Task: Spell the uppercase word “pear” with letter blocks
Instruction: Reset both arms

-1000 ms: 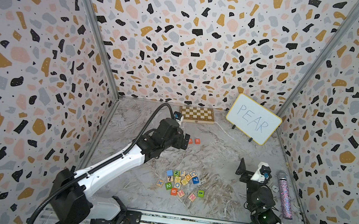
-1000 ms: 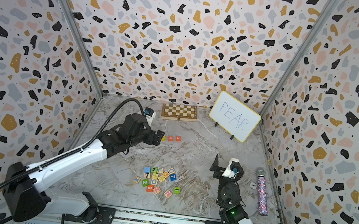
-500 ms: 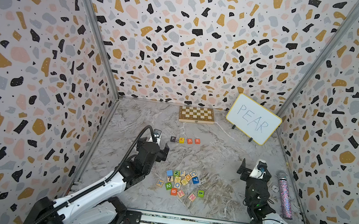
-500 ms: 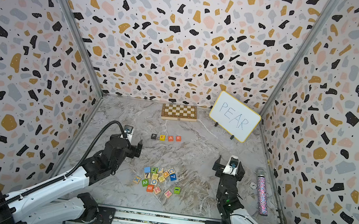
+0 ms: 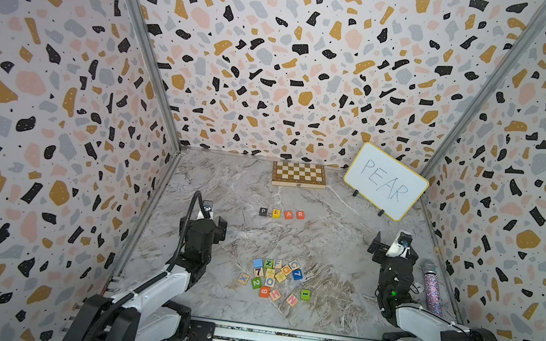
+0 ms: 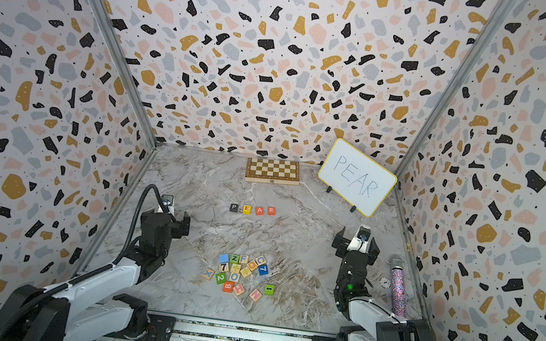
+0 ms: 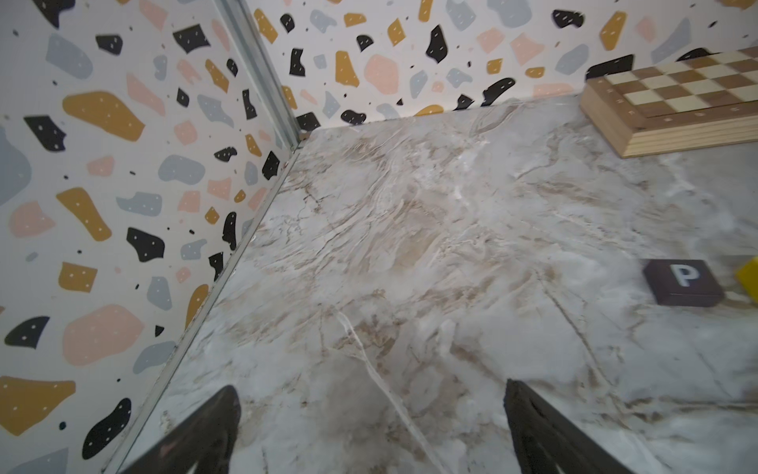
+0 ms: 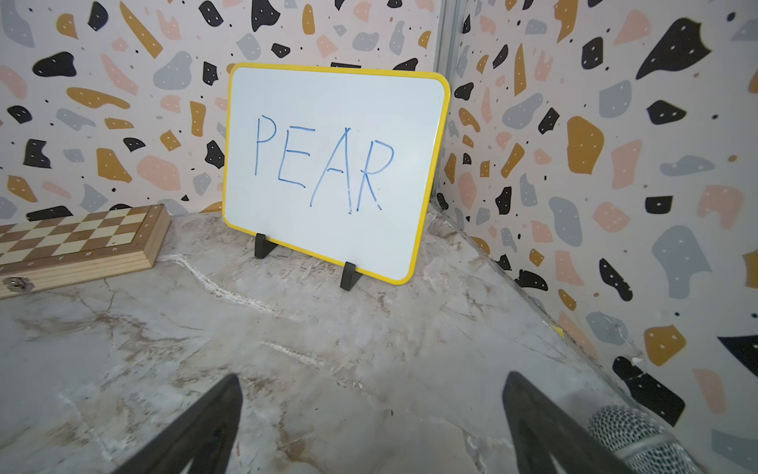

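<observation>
- Left hand (image 5: 203, 223) hovers at 9 o'clock over the bench (image 5: 324, 258). Its fingers are spread wide, with only bare marble between them in the wrist view.
- Letter blocks stand in a row just past the bench's middle, toward 12 o'clock. From the left they are black P (image 5: 263, 211), yellow E (image 5: 276, 213), orange-red A (image 5: 288, 214) and red R (image 5: 300, 214), close together with small gaps and their letters facing up.
- Spare blocks (image 5: 272, 278) lie in a loose pile at 6 o'clock, well apart from the row.
- Whiteboard (image 5: 386, 182) at 1 o'clock reads PEAR, and the row matches it.
- Right hand (image 5: 393, 250) hovers at 3 o'clock, likewise spread and empty, with a glittery microphone (image 5: 432, 291) near it at 4 o'clock.
- Judged from this, the spelling looks finished and the step in hand is parking the arms. The next move calls only for keeping both arms clear of the row.
</observation>
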